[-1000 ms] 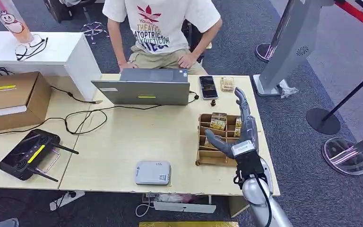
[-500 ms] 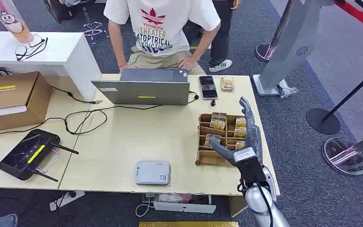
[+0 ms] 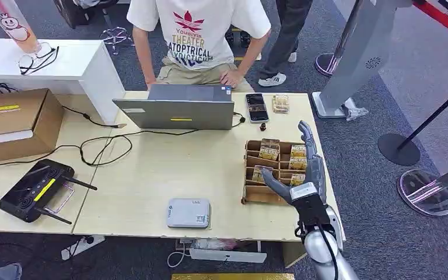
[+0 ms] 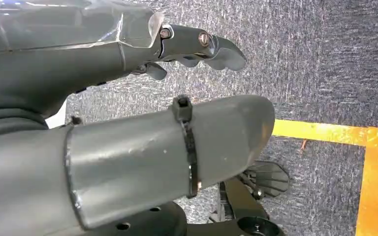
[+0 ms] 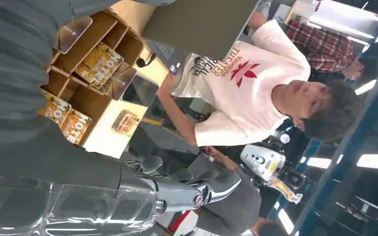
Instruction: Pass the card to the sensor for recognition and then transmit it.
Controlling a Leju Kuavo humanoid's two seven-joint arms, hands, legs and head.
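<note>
Since the earlier frames the right hand (image 3: 305,169) has drifted back toward the table's near edge and slightly outward, so that more of the cardboard organizer (image 3: 273,172) beneath it is uncovered; a second person (image 3: 289,35) has also walked in behind the seated person (image 3: 201,41). The right hand hovers over the organizer's near right corner with its fingers (image 3: 309,143) stretched straight and apart and the thumb angled out toward the organizer's middle, holding nothing. The cards (image 3: 270,150) stand in the organizer's compartments, with more of them visible in the right-hand slots just beside the palm; in the right wrist view the same printed cards (image 5: 98,64) sit in the wooden cells close to the hand (image 5: 187,189). A small loose stack of cards (image 3: 280,104) lies beyond the organizer, next to a phone (image 3: 257,107). The white sensor box (image 3: 188,213) rests to the left of the organizer, near the table's front edge and well apart from the hand. A laptop (image 3: 178,109) stands farther back from the organizer, in front of the seated person. The left hand (image 4: 128,98) hangs over grey carpet with its fingers loosely extended and nothing between them.
</note>
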